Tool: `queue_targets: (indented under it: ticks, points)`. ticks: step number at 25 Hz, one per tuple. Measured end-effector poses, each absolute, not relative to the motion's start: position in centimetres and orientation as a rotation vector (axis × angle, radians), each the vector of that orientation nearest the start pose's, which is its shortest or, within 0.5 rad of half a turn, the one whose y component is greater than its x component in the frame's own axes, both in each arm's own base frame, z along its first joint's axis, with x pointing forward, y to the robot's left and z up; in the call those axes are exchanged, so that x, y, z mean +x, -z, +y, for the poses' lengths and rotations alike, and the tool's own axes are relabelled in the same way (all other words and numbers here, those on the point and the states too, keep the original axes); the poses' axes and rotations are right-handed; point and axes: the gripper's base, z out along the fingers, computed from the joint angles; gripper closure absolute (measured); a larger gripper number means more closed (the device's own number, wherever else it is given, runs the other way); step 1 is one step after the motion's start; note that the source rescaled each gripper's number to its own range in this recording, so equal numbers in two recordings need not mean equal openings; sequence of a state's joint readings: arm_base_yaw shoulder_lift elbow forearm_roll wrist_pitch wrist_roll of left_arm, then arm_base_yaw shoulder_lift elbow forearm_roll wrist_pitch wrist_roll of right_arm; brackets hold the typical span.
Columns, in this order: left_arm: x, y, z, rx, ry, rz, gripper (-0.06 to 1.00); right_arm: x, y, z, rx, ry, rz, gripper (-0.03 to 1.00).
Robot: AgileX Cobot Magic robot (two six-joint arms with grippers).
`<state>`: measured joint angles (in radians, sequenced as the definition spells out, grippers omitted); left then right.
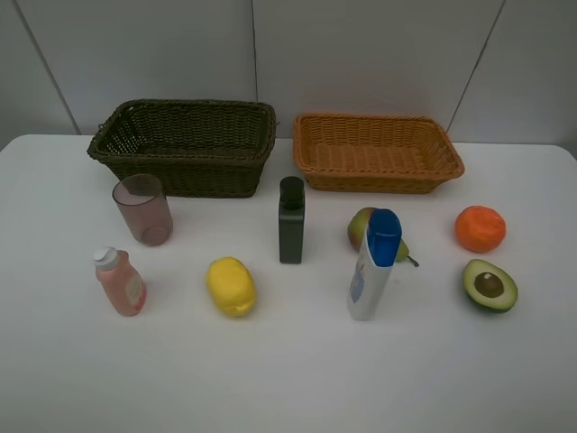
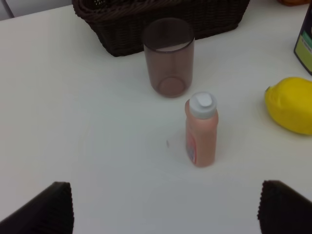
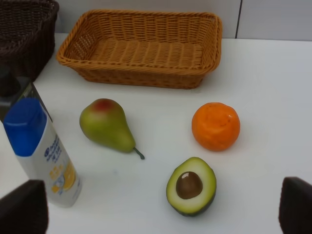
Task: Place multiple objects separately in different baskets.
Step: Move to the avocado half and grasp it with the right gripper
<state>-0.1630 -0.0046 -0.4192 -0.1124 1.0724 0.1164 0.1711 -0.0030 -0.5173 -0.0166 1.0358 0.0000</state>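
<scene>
Left fingers (image 2: 44, 209) and right fingers (image 3: 22, 207) spread wide, holding nothing.
Near left: pink bottle (image 2: 201, 130), pink cup (image 2: 168, 58), lemon (image 2: 291, 105); near right: avocado half (image 3: 191, 185), orange (image 3: 215, 126), pear (image 3: 105, 124), blue-capped bottle (image 3: 41, 151); dark green bottle (image 1: 291, 221) at worktop (image 1: 297, 370) centre; dark basket (image 1: 185, 135), orange basket (image 1: 379, 153) along far edge.

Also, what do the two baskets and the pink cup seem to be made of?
The dark basket looks like woven wicker or plastic rattan, matte: crossing strands show. The orange basket has the same weave, with a slight sheen. The pink cup seems tinted see-through plastic, perhaps glass: its bottom shows through the wall.
</scene>
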Motion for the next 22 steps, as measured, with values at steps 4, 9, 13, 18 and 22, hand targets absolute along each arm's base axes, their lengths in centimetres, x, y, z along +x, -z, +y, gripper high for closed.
queue_targets:
  ticks: [4,9,13,18,22]
  points:
    - [0.06,-25.40,-0.92,0.298,0.164,2.110,-0.05,-0.61,-28.41,-0.24,-0.170,-0.090,1.993,-0.03]
    - [0.06,-25.40,-0.92,0.298,0.164,2.110,-0.05,-0.61,-28.41,-0.24,-0.170,-0.090,1.993,-0.03]
    - [0.06,-25.40,-0.92,0.298,0.164,2.110,-0.05,-0.61,-28.41,-0.24,-0.170,-0.090,1.993,-0.03]
    - [0.06,-25.40,-0.92,0.298,0.164,2.110,-0.05,-0.61,-28.41,-0.24,-0.170,-0.090,1.993,-0.03]
    - [0.06,-25.40,-0.92,0.298,0.164,2.110,-0.05,-0.61,-28.41,-0.24,-0.170,-0.090,1.993,-0.03]
